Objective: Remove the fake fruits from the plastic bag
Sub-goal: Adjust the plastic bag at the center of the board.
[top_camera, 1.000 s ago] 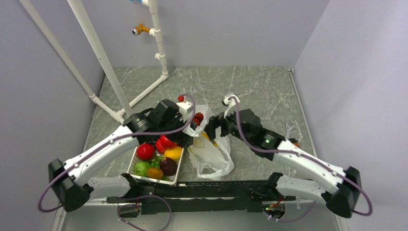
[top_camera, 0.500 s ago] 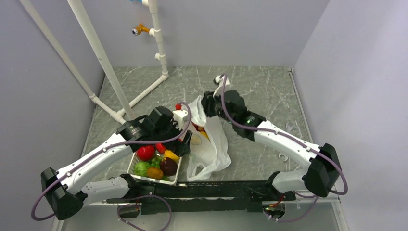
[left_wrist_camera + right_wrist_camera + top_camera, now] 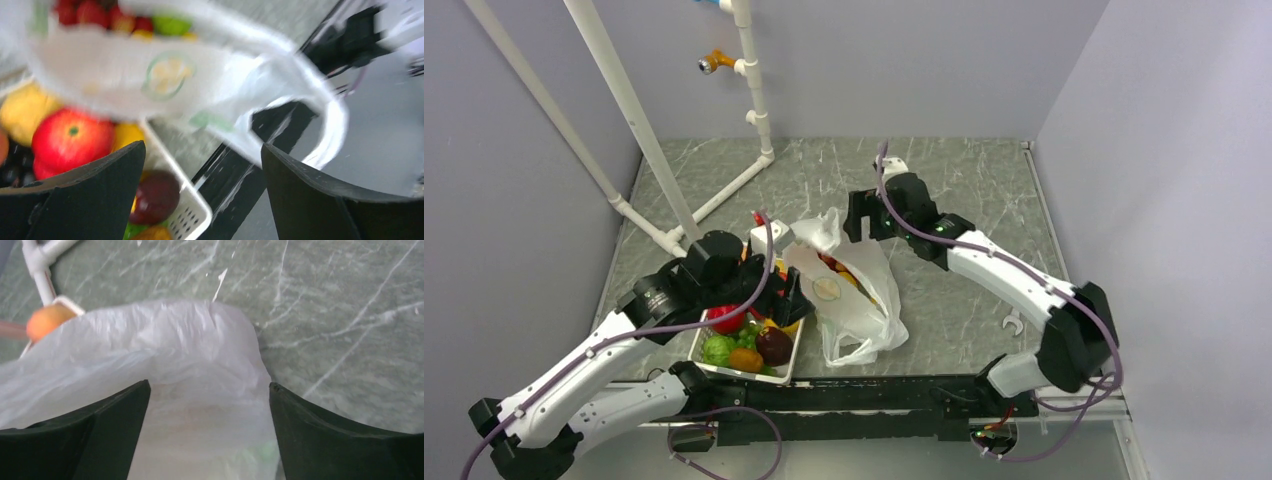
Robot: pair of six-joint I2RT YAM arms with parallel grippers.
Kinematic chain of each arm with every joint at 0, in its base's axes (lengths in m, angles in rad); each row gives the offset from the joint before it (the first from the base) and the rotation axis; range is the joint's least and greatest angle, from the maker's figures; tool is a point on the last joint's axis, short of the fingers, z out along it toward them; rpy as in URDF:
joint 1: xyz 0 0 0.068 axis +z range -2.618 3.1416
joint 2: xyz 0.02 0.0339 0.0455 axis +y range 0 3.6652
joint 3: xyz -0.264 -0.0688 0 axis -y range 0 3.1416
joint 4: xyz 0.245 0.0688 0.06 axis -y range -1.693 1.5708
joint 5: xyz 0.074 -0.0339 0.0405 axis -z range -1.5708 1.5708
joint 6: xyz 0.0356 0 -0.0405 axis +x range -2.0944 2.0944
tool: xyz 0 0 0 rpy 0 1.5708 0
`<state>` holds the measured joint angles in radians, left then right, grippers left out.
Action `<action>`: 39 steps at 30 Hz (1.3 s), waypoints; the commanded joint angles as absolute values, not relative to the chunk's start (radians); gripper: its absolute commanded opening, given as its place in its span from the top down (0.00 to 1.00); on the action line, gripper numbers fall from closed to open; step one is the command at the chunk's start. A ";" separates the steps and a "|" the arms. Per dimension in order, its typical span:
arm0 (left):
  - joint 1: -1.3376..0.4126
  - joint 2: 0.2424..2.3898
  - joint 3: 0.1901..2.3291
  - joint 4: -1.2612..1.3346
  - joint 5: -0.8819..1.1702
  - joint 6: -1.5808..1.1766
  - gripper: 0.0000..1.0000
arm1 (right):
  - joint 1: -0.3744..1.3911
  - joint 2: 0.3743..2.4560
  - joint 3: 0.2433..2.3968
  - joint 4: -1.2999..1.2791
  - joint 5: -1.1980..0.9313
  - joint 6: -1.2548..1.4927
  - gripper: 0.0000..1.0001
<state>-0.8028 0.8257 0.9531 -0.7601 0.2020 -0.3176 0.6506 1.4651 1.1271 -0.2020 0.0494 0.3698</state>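
We see a thin white plastic bag [image 3: 856,305] lying on the green bench [image 3: 964,180], just beside a white basket [image 3: 796,352]. The bag sits between our two tools. Its mouth is open at the far end, and some fake fruits [image 3: 834,265] peek out there: small red ones and a bit of yellow. From our left wrist the picture is blurry, but we can make out red fruits [image 3: 90,12] and a green one [image 3: 170,24] inside the bag, and a round yellow-green print [image 3: 167,75] on its side. Our left tool [image 3: 789,295] hangs over the far right edge of the basket, very near the bag. Its two fingers [image 3: 95,195] stand wide apart with nothing between them. Under it the basket holds a big red apple [image 3: 70,140] and a dark purple fruit [image 3: 155,196]. Our right tool [image 3: 856,222] is at the far end of the bag, by its mouth. Its fingers [image 3: 325,435] are wide apart too. The crinkly top of the bag lies in the gap between them, but they are not squeezing it.
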 commanded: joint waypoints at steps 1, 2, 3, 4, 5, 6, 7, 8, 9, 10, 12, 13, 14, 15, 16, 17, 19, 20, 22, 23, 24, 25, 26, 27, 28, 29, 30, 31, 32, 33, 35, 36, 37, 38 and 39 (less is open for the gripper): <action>-0.804 0.889 1.010 -0.442 0.379 -0.379 0.13 | 0.658 1.269 1.122 -0.318 0.015 0.322 0.03; -0.805 0.923 1.006 -0.398 0.404 -0.390 0.18 | 0.658 1.241 1.119 -0.338 -0.026 0.322 0.01; -0.805 0.959 1.007 -0.367 0.424 -0.394 0.22 | 0.659 1.218 1.112 -0.351 -0.071 0.321 0.00; -0.805 0.993 1.012 -0.357 0.431 -0.394 0.26 | 0.665 1.192 1.097 -0.360 -0.114 0.316 0.00; -0.805 1.023 1.014 -0.343 0.430 -0.395 0.30 | 0.674 1.162 1.077 -0.357 -0.152 0.304 0.00; -0.805 1.048 1.010 -0.322 0.440 -0.398 0.35 | 0.683 1.137 1.050 -0.355 -0.186 0.286 0.00; -0.805 1.068 1.003 -0.303 0.448 -0.399 0.37 | 0.696 1.109 1.028 -0.357 -0.214 0.272 0.00; -0.804 1.083 0.996 -0.286 0.448 -0.401 0.38 | 0.708 1.098 1.011 -0.365 -0.232 0.258 0.00; -0.805 1.095 0.992 -0.278 0.447 -0.405 0.38 | 0.722 1.088 0.988 -0.369 -0.230 0.255 0.00; -0.805 1.104 0.988 -0.274 0.437 -0.405 0.39 | 0.736 1.077 0.963 -0.363 -0.206 0.257 0.00; -0.804 1.120 0.992 -0.283 0.395 -0.401 0.39 | 0.764 1.071 0.909 -0.341 -0.119 0.273 0.00; -0.805 1.128 0.996 -0.292 0.369 -0.399 0.38 | 0.773 1.075 0.890 -0.325 -0.070 0.286 0.00; -0.805 1.137 0.998 -0.294 0.348 -0.400 0.36 | 0.780 1.082 0.872 -0.317 -0.017 0.304 0.01; -0.804 1.151 0.997 -0.291 0.335 -0.400 0.33 | 0.784 1.091 0.860 -0.307 0.043 0.326 0.03; -0.804 1.163 0.998 -0.282 0.331 -0.401 0.29 | 0.784 1.096 0.841 -0.292 0.101 0.347 0.07; -0.805 1.175 0.993 -0.265 0.335 -0.400 0.27 | 0.784 1.098 0.828 -0.285 0.164 0.369 0.14; -0.805 1.206 0.977 -0.222 0.348 -0.404 0.26 | 0.784 1.092 0.808 -0.269 0.258 0.395 0.31; -0.805 1.227 0.969 -0.200 0.363 -0.408 0.27 | 0.784 1.087 0.800 -0.261 0.280 0.395 0.37; -0.804 1.277 0.958 -0.153 0.393 -0.423 0.31 | 0.782 1.088 0.791 -0.247 0.292 0.390 0.45; -0.806 1.306 0.959 -0.138 0.405 -0.428 0.32 | 0.784 1.092 0.784 -0.237 0.295 0.387 0.49; -0.805 1.329 0.954 -0.123 0.416 -0.434 0.34 | 0.783 1.101 0.779 -0.232 0.306 0.389 0.56; -0.805 1.350 0.947 -0.114 0.415 -0.441 0.35 | 0.782 1.114 0.777 -0.238 0.338 0.395 0.64; -0.805 1.367 0.938 -0.109 0.404 -0.447 0.36 | 0.779 1.125 0.780 -0.251 0.382 0.409 0.74; -0.805 1.380 0.928 -0.109 0.396 -0.454 0.37 | 0.769 1.139 0.788 -0.270 0.418 0.426 0.87; -0.805 1.392 0.918 -0.109 0.386 -0.459 0.37 | 0.754 1.146 0.792 -0.288 0.441 0.442 0.97; -0.805 1.402 0.906 -0.110 0.379 -0.464 0.37 | 0.737 1.144 0.796 -0.301 0.455 0.456 1.00; -0.806 1.411 0.891 -0.112 0.374 -0.469 0.38 | 0.721 1.135 0.799 -0.310 0.468 0.465 1.00; -0.807 1.419 0.874 -0.118 0.366 -0.473 0.40 | 0.707 1.122 0.800 -0.311 0.481 0.468 1.00; -0.809 1.425 0.853 -0.125 0.351 -0.476 0.41 | 0.684 1.107 0.799 -0.312 0.501 0.468 1.00; -0.814 1.426 0.828 -0.129 0.334 -0.480 0.42 | 0.669 1.092 0.802 -0.315 0.514 0.467 1.00; -0.826 1.416 0.771 -0.121 0.313 -0.489 0.42 | 0.617 1.069 0.816 -0.321 0.521 0.456 1.00; -0.831 1.406 0.745 -0.123 0.301 -0.494 0.43 | 0.596 1.063 0.823 -0.322 0.513 0.443 1.00; -0.836 1.393 0.724 -0.133 0.288 -0.498 0.43 | 0.582 1.060 0.830 -0.320 0.500 0.425 1.00; -0.840 1.375 0.706 -0.142 0.275 -0.503 0.43 | 0.575 1.058 0.833 -0.313 0.478 0.402 1.00; -0.841 1.353 0.695 -0.147 0.273 -0.506 0.41 | 0.576 1.056 0.831 -0.292 0.436 0.364 1.00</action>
